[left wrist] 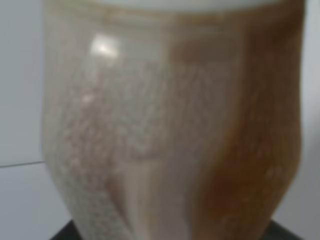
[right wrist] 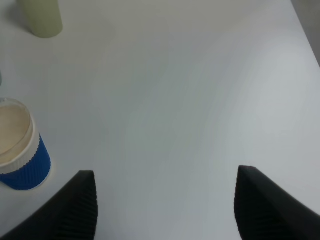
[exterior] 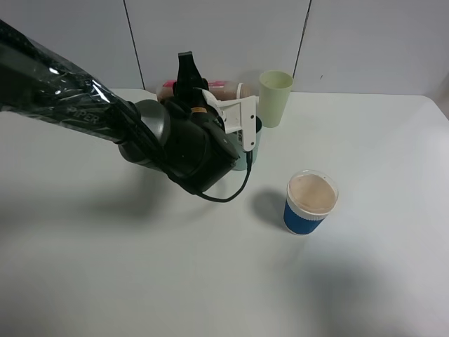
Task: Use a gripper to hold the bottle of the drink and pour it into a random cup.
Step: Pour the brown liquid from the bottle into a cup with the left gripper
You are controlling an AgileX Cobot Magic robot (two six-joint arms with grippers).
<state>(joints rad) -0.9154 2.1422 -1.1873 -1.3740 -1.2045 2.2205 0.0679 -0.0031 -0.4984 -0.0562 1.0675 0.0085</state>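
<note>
bottle up and tipped, pour not yet shown finished

nearest, the right claw (right wrist: pixel 165 170) hangs over bare tabletop (exterior: pixel 365 140), its fingers wide apart and holding nothing. just beyond it stands the blue-sleeved cup (exterior: pixel 309 210), lidded and no part of the job.

further in, the left claw (exterior: pixel 193 88) is clamped on the bottle (exterior: pixel 224 88), which is off the tabletop and lies nearly on its side. the grasp and lift look done. the teal cup (exterior: pixel 257 140) shows only as a sliver past the claw's white bracket (the bottle's mouth is hidden, so i cannot tell whether anything flows).

the left wrist view shows brown drink inside the bottle. emptying it, righting it and setting it down are probably left. farthest stands the pale green cup (exterior: pixel 275 98).
</note>
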